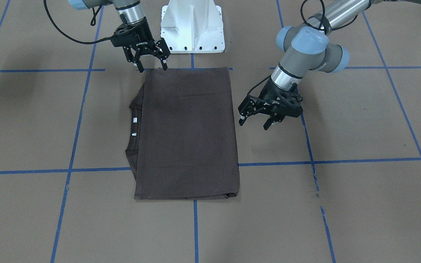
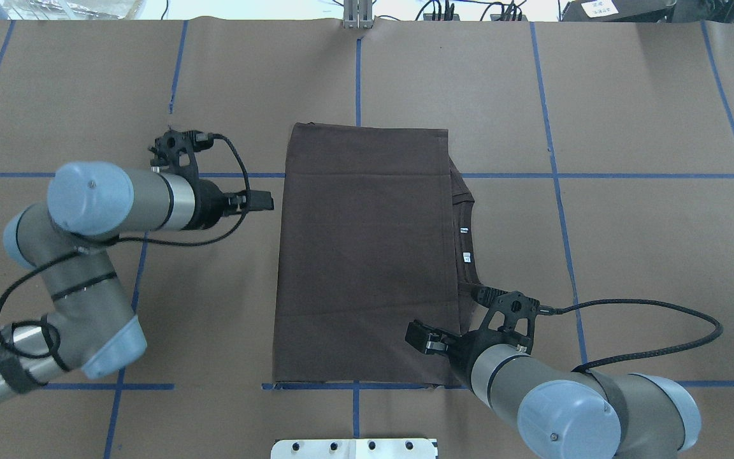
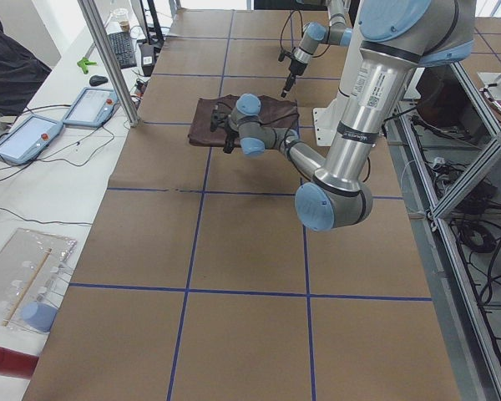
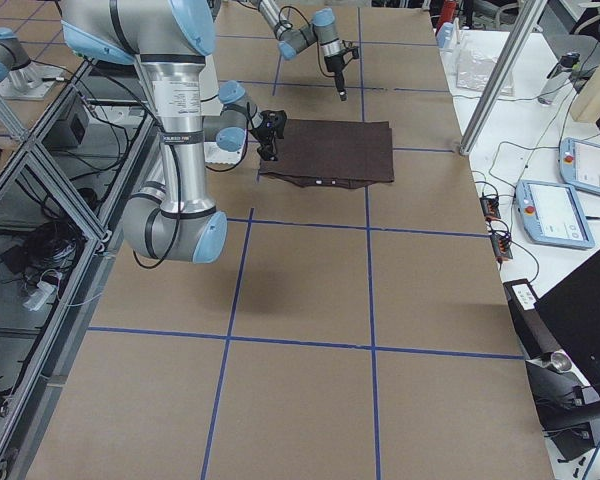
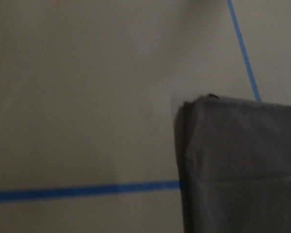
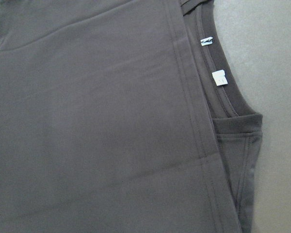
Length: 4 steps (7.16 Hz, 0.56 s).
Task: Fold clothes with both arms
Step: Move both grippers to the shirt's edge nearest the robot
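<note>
item: dark brown t-shirt [image 1: 188, 131], centre of the front-facing frame, flat on the table cover [image 1: 360, 204], folded to a rectangle. its collar [image 1: 131, 148] and white labels [image 1: 134, 126] show at its left edge.
right gripper [image 1: 152, 66]: upper left, at the shirt's top left corner, fingers spread, empty.
left gripper [image 1: 254, 123]: just right of the shirt's right edge, fingers spread, empty.
step, judged: between folds; the next move calls for both grippers to pinch matching corners.
containers: none seen by the shirt.

"ROBOTIQ" — on the right claw [image 1: 152, 68]
</note>
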Tool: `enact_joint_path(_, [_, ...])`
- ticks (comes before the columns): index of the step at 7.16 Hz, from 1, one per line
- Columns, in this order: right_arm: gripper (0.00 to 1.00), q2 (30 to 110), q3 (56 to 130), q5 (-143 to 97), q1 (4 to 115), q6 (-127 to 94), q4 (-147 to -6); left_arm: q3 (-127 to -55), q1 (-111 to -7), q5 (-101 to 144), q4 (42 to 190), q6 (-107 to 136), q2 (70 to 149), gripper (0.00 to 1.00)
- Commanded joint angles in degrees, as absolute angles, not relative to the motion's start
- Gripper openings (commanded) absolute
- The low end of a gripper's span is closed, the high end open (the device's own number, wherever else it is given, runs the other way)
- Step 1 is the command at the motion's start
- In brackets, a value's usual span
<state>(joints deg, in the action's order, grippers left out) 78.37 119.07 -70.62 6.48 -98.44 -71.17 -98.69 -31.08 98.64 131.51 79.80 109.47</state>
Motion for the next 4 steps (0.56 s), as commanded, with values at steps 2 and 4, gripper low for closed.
enact_joint_path(2, [1.0, 78.3, 119.0, -70.6, 8.5, -100.4, -71.0, -105.5, -14.6, 85.2, 131.2, 103.2, 104.5, 0.51])
enact_joint_path(4, [1.0, 78.6, 118.8, -70.5, 8.6, -100.4, -71.0, -105.7, -10.1, 81.9, 131.1, 106.8, 103.2, 0.49])
